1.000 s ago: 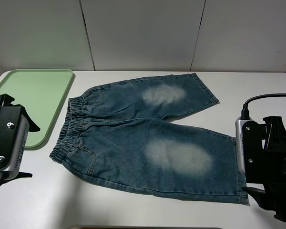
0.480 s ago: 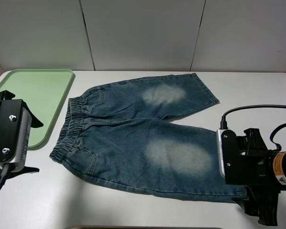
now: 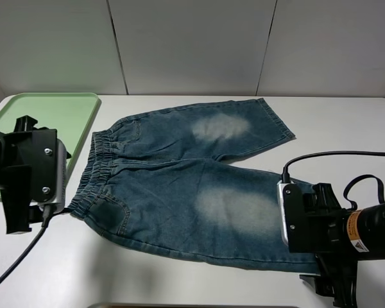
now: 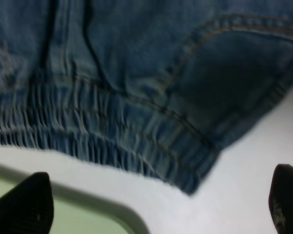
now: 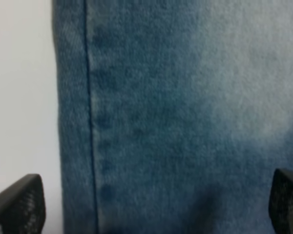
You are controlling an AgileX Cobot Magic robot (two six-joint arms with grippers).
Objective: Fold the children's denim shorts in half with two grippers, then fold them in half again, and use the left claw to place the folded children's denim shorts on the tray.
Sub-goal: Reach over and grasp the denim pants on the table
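The white table (image 3: 346, 122) has the shorts (image 3: 179, 186) spread flat on it, waistband beside the green tray (image 3: 51, 122). The left gripper (image 4: 156, 207) hangs over the waistband's near corner and the right gripper (image 5: 151, 202) over the near leg's hem. Both have their fingers wide and hold nothing.

The left black gripper with grey finger plate (image 4: 154, 207) hangs at the left of the high view, jaws spread wide. The right black gripper (image 5: 151, 204), on the arm carrying an orange-and-white band (image 3: 354, 232), sits low at the right, jaws likewise wide.
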